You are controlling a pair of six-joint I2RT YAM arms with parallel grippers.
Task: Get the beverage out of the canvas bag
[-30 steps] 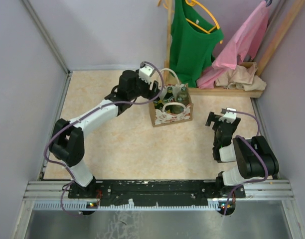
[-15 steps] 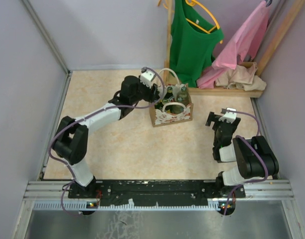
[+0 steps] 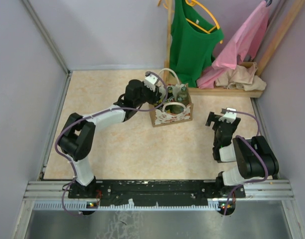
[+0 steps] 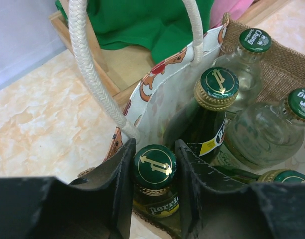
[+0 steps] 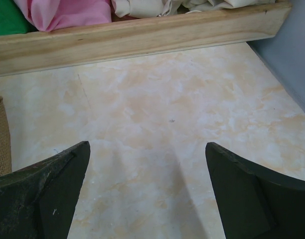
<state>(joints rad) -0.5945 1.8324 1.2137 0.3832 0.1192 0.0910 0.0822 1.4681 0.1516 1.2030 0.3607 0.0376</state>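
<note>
1. The canvas bag (image 3: pixel 171 113) stands upright on the table's far half, just in front of a wooden rack of clothes. It holds several capped bottles packed close together.
2. The left gripper (image 4: pixel 153 154) reaches into the bag's far left corner. Its fingers (image 4: pixel 123 174) flank the cap of a green bottle (image 4: pixel 154 168) closely on both sides. Whether they already clamp it cannot be told.
3. The right gripper (image 5: pixel 147 199) hangs well apart over bare table (image 5: pixel 157 109), its jaws spread wide and empty.
4. The bottle is probably glass and full, so it should be heavy, smooth and breakable.
5. The best hold seems to be the neck just under the crimped cap, whose lip would stop a slip.
6. A straight upward lift suits it, because the bag is soft, the rope handle (image 4: pixel 85 59) is near, and a second green bottle (image 4: pixel 218 84) stands close.
</note>
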